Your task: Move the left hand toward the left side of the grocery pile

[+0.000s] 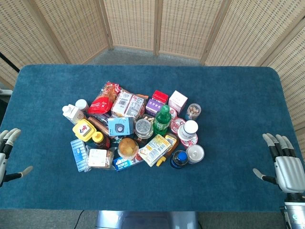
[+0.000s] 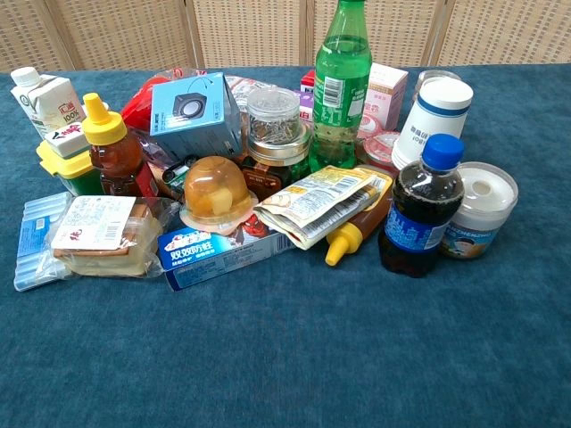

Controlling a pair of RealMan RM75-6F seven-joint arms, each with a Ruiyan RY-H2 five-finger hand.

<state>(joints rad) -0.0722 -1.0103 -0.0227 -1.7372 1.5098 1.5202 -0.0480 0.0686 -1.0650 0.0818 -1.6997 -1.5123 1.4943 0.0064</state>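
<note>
The grocery pile (image 1: 136,128) lies in the middle of the blue table (image 1: 228,95); its left side holds a white carton (image 1: 72,113), a yellow-capped honey bottle (image 2: 114,152) and a blue packet (image 1: 78,155). My left hand (image 1: 6,152) hangs at the far left edge of the head view, fingers apart and holding nothing, well away from the pile. My right hand (image 1: 285,164) hovers at the right edge, fingers spread and empty. Neither hand shows in the chest view.
A green soda bottle (image 2: 342,85) stands tallest in the pile, with a dark cola bottle (image 2: 423,207) and a white tub (image 2: 477,209) at its right. Wicker screens (image 1: 157,24) close off the far side of the table.
</note>
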